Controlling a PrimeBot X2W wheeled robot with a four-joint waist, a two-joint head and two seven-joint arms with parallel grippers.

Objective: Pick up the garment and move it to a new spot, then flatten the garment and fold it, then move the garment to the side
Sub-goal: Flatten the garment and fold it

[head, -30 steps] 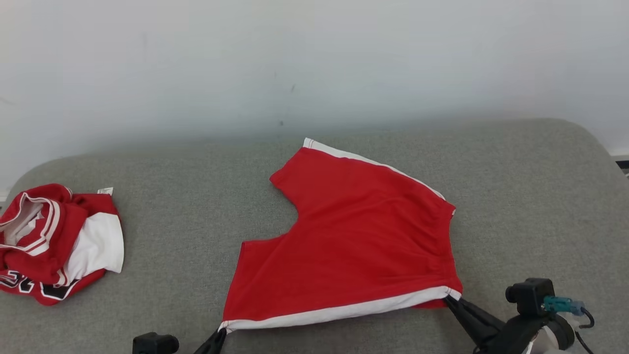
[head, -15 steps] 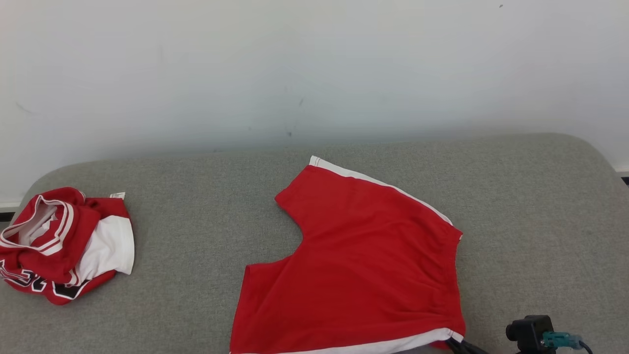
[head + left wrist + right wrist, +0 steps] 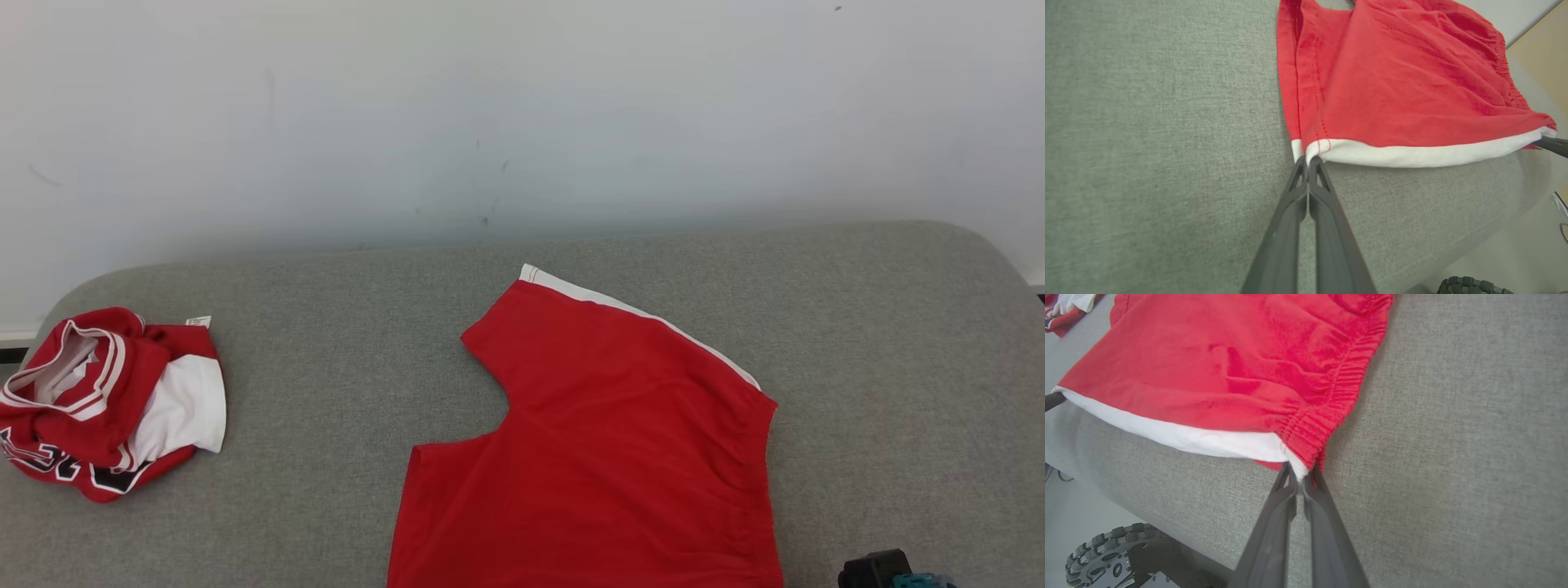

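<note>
RED SHORTS AT THE FRONT EDGE: A pair of red shorts [image 3: 620,457] is lying spread on the grey cushion [image 3: 326,327], right of its middle and reaching its front edge, while the robot is holding it by two corners. The left gripper [image 3: 1307,161], fingers pressed tight together, is pinching the leg-hem corner where the white side stripe [image 3: 1425,155] ends. The right gripper [image 3: 1300,473], closed just as tightly, is nipping the waistband corner at the stripe's other end. The stripe is running stretched between them along the front edge, so the shorts' long axis is lying crosswise to both pairs of fingers. All the cloth is spreading away from them towards the back edge. Any fold, it seems, is going to mean carrying the held edge away from the robot and over the cloth, both arms sharing the work evenly. A crumpled jersey [image 3: 106,400] is sitting at the cushion's left end, well apart.
</note>
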